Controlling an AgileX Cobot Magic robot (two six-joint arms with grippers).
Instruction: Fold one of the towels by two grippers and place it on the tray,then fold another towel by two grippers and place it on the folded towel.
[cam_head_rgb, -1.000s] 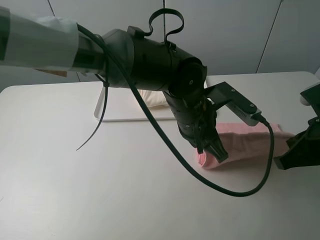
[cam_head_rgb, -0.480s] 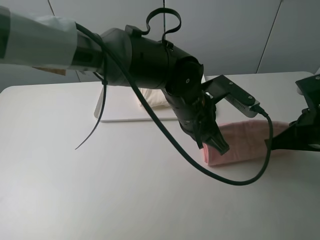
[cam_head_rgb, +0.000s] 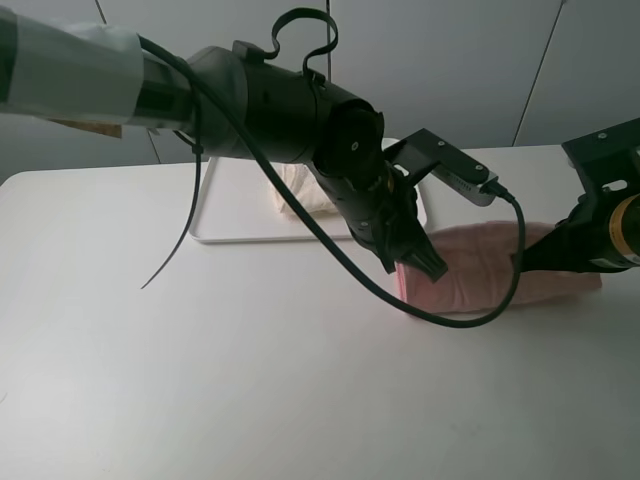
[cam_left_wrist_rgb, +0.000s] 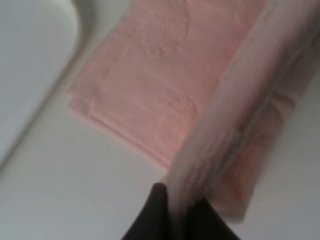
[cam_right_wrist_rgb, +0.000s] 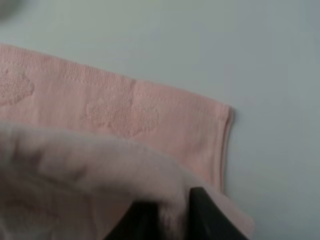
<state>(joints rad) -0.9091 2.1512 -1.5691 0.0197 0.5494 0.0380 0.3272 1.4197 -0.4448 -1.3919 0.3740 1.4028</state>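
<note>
The pink towel (cam_head_rgb: 480, 270) lies on the white table, right of centre, doubled over on itself. My left gripper (cam_head_rgb: 420, 265) is at its left end, shut on a raised fold of the pink towel (cam_left_wrist_rgb: 150, 85); in the left wrist view the cloth runs between the black fingertips (cam_left_wrist_rgb: 159, 210) of the left gripper (cam_left_wrist_rgb: 180, 200). My right gripper (cam_head_rgb: 535, 258) is at the right end. In its wrist view the right gripper (cam_right_wrist_rgb: 172, 200) has a soft hump of the pink towel (cam_right_wrist_rgb: 120, 115) pinched between its fingers. The cream towel (cam_head_rgb: 305, 195) lies folded on the white tray (cam_head_rgb: 235, 210), partly hidden by the left arm.
The left arm and its looping black cable (cam_head_rgb: 470, 310) hang over the table's middle and over the tray's right half. The tray's rounded corner (cam_left_wrist_rgb: 35, 50) sits close beside the pink towel's end. Bare white table (cam_head_rgb: 200, 370) lies in front and to the left.
Both grippers have carried the pink towel's lifted edge away from the table's front, laying it over the rest. The left arm has drawn back toward the tray, and the right arm has moved inward.
</note>
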